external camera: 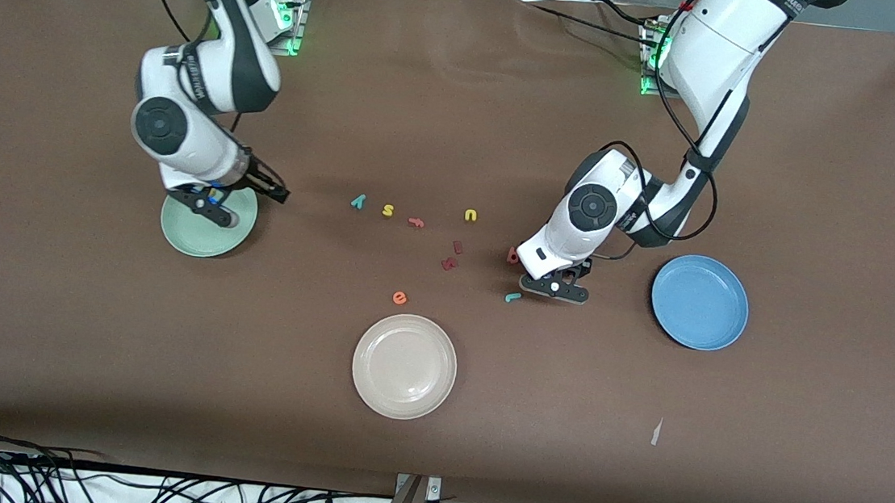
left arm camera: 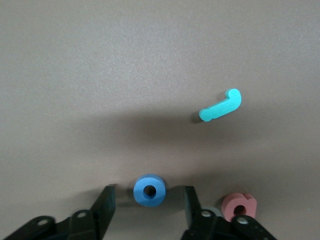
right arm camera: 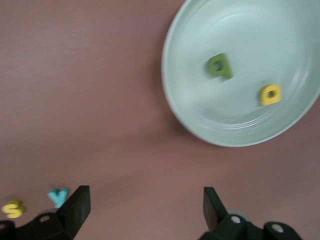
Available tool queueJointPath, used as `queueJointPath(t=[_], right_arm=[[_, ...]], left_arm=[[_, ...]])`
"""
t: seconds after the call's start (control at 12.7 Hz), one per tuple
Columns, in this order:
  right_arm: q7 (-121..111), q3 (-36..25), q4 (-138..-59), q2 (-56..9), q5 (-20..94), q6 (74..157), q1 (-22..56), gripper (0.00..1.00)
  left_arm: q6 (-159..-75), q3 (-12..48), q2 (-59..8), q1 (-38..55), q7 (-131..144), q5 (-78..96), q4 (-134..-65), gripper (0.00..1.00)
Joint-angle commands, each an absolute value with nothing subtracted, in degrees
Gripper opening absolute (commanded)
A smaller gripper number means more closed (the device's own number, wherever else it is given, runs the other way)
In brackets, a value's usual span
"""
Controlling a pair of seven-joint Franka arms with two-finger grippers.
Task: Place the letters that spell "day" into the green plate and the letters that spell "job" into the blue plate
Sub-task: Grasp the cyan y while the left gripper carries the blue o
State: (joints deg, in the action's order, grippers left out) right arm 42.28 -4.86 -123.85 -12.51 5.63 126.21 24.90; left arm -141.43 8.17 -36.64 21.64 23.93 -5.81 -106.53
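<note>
Straddling the blue o (left arm camera: 149, 190), the left gripper (left arm camera: 148, 207) sits low over the table with its fingers either side of the ring, not touching it. The red b (left arm camera: 239, 206) lies just beside it, the teal j (left arm camera: 220, 106) nearby. The blue plate (external camera: 700, 302) sits toward the left arm's end. The right gripper (right arm camera: 145, 210), fingers spread wide, hangs by the green plate (right arm camera: 190, 115), which holds the green d (right arm camera: 219, 65) and yellow a (right arm camera: 270, 94). The teal y (right arm camera: 58, 196) lies on the table.

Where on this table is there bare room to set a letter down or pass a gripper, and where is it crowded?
Bare table lies between the green plate and the cream-white plate, and between that plate and the blue plate, which looks empty. It is crowded around the left gripper, low over the blue o with the red b and teal j close by.
</note>
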Motion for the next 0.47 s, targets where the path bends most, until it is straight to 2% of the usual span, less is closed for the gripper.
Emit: queueJointPath(t=[0.0,0.24,0.4], right_arm=[[50.3,1.3,-124.4,-15.2,6.0,133.4,24.7,0.99],[53.0,2.5,-124.4,-19.8,5.9,141.2,26.4,0.86],[55.9,2.5,-124.4,-22.3,5.8,144.5,29.2,0.75]], left_arm=[[-141.7,7.6,-36.7,22.1,25.3,-7.8,-106.1,0.56],[-141.7,7.6,-37.3,22.3,26.4,-8.0,-105.7,0.49],[-141.7,7.6,-37.4,22.3,26.5,-8.0,-105.6,0.40]])
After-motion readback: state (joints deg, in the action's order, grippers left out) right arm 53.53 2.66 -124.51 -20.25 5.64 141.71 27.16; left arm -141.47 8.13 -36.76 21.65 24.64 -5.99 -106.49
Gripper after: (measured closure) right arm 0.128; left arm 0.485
